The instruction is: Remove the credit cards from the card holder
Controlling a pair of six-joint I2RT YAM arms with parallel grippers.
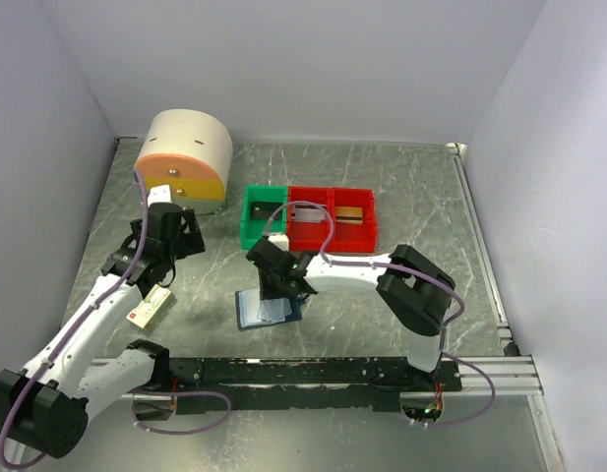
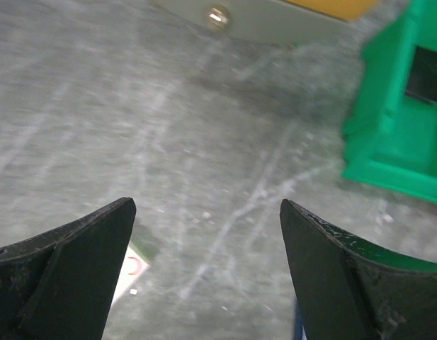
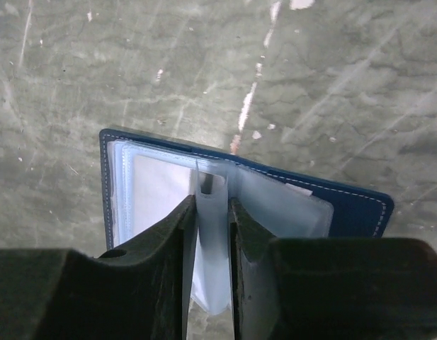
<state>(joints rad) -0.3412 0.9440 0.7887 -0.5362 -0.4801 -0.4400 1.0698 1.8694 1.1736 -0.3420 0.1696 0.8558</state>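
Right gripper (image 3: 212, 202): jaws nearly closed, pinching the card holder (image 3: 151, 188) by one pale translucent inner leaf that stands upright between the fingers (image 3: 168, 241). Can't tell whether a card sits inside that leaf.

Card holder lies open and flat on the grey marbled table (image 1: 401, 187), near the front middle, directly under the right gripper. Navy cover with white stitching, clear sleeves facing up. A pale rectangle shows through the left sleeve; could be a card, not certain.

Credit cards: a gold-tan strip (image 1: 350, 213) lies in the far-right red bin (image 1: 366, 236) and something greyish (image 1: 305, 210) in the middle red bin (image 1: 295, 236). Too small to confirm either is a card. Green bin (image 2: 395, 127) on the left of the row holds a dark item, unidentifiable.

Left gripper (image 2: 204, 212): wide open, nothing between the jaws, over bare table left of the green bin. Cream box with red label (image 1: 151, 308) lies just below it, near the left arm. Round cream, orange and yellow drum (image 1: 185, 157) stands in the back-left corner.
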